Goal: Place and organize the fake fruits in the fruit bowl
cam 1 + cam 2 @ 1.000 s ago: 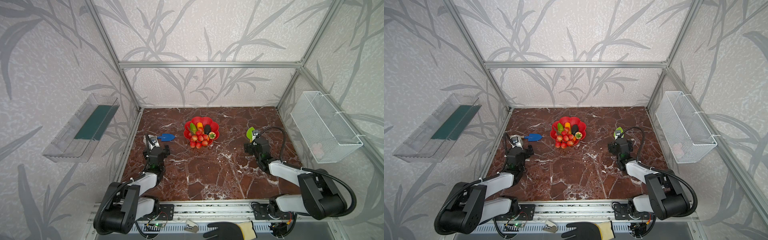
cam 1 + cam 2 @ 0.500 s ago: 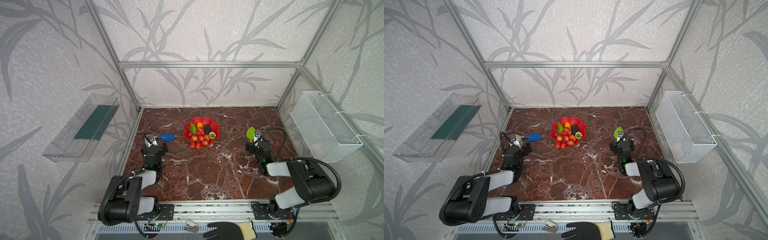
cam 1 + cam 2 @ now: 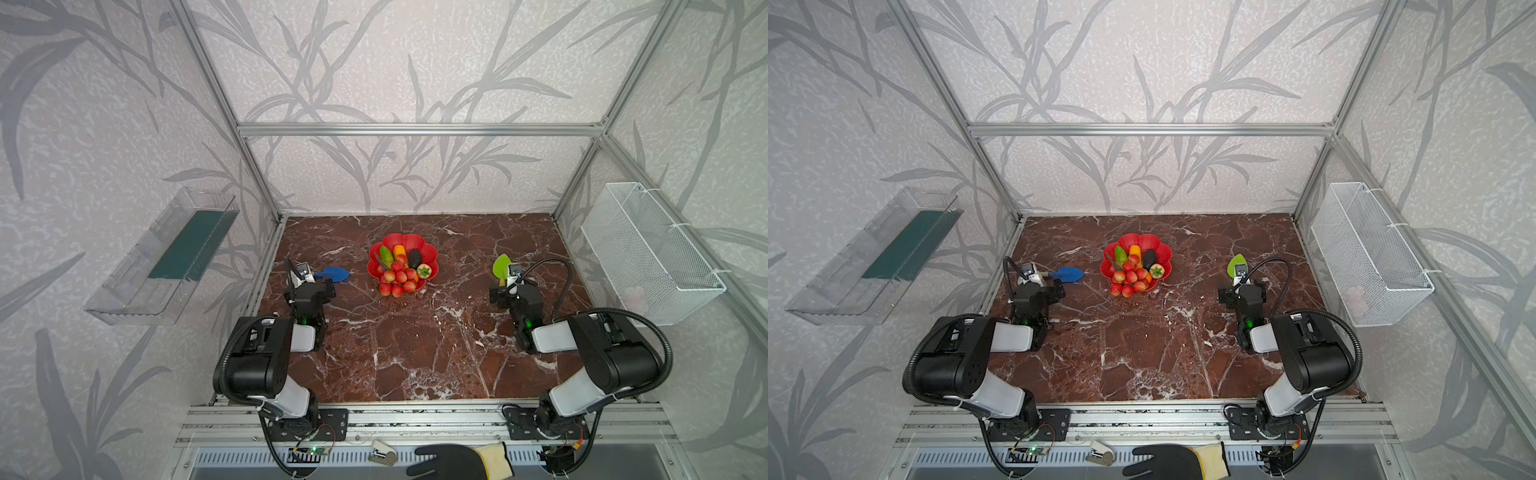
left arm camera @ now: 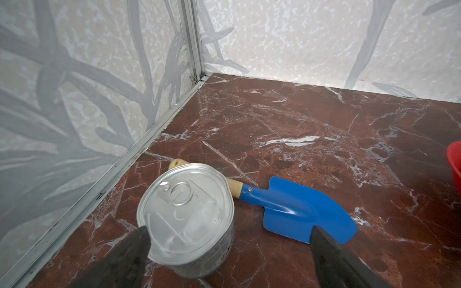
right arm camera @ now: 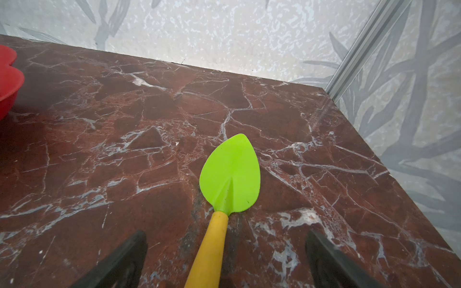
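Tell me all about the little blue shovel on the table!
The blue shovel is a trowel with a glossy, curved blue blade, a blue neck with a small rivet, and a pale wood-looking handle. It lies flat on the red marble table, left of the red bowl in both top views. The silver can hides part of its handle.

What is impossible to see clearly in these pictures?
The fruit bowl, both top views: centre covered by fake fruits.
The fruit bowl, left wrist view: mostly cut off at the edge.
The blue trowel, left wrist view: handle partly behind silver can.
The pale thing in wire basket, a top view: blurred behind mesh.
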Robot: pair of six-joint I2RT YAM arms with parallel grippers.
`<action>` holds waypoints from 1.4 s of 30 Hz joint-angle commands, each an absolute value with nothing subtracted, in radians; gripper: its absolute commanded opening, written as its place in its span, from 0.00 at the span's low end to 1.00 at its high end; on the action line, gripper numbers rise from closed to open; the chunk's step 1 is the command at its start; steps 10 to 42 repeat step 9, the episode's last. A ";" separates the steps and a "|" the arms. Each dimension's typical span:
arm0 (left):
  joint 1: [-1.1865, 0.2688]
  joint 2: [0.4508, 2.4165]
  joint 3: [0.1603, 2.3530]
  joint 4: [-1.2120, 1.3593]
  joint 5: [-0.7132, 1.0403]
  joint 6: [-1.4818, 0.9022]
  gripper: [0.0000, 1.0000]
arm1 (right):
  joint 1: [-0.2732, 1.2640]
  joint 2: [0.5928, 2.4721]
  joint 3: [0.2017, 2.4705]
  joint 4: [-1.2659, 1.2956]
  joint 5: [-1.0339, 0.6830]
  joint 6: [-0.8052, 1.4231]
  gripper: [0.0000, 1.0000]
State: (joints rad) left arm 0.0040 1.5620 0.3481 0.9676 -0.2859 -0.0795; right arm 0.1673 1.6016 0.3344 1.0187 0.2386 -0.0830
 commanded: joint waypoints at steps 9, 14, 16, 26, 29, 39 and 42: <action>0.002 1.573 0.356 0.996 -0.285 -0.057 0.99 | 0.159 1.598 0.348 1.051 0.224 -0.086 0.99; 0.002 1.573 0.356 0.996 -0.285 -0.057 0.99 | 0.159 1.598 0.348 1.051 0.224 -0.086 0.99; 0.002 1.573 0.356 0.996 -0.285 -0.057 0.99 | 0.159 1.598 0.348 1.051 0.224 -0.086 0.99; 0.002 1.573 0.356 0.996 -0.285 -0.057 0.99 | 0.159 1.598 0.348 1.051 0.224 -0.086 0.99; 0.002 1.573 0.356 0.996 -0.285 -0.057 0.99 | 0.159 1.598 0.348 1.051 0.224 -0.086 0.99; 0.002 1.573 0.356 0.996 -0.285 -0.057 0.99 | 0.159 1.598 0.348 1.051 0.224 -0.086 0.99; 0.002 1.573 0.356 0.996 -0.285 -0.057 0.99 | 0.159 1.598 0.348 1.051 0.224 -0.086 0.99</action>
